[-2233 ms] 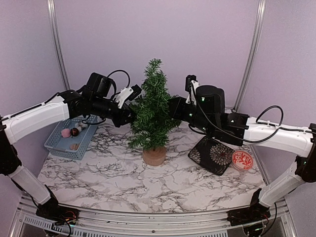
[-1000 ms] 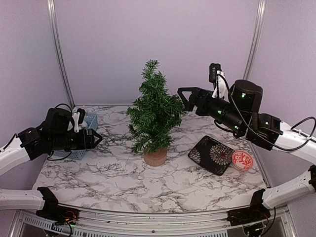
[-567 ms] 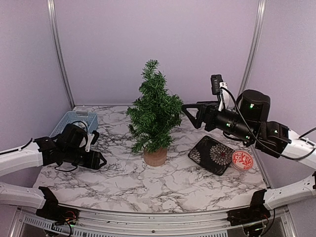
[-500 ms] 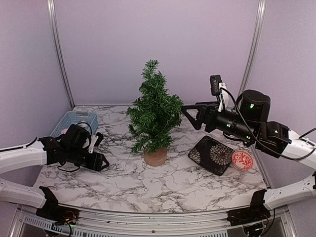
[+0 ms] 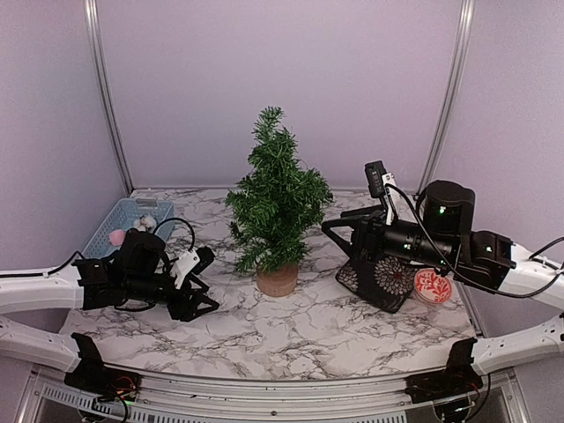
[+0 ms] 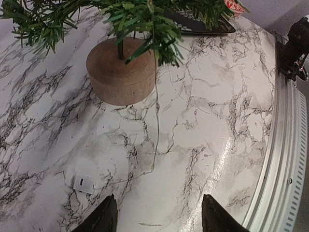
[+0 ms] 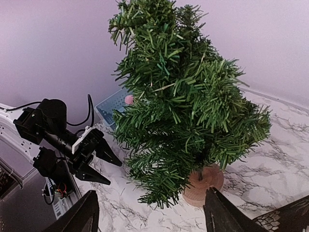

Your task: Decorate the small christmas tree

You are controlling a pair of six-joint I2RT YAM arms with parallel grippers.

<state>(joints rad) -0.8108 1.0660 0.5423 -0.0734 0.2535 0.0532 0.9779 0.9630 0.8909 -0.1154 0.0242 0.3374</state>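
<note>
The tree (image 5: 277,198) stands on the table (image 5: 308,339) between the left gripper (image 5: 206,282) and right gripper (image 5: 339,231), both spread and empty. It looks light and tippy, with springy bristles (image 7: 193,87); the stiff trunk (image 6: 119,48) or stump (image 5: 276,279) gives the safest hold.

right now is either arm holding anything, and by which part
Nothing is held: the left arm's fingers and the right arm's fingers are open and empty.
</note>
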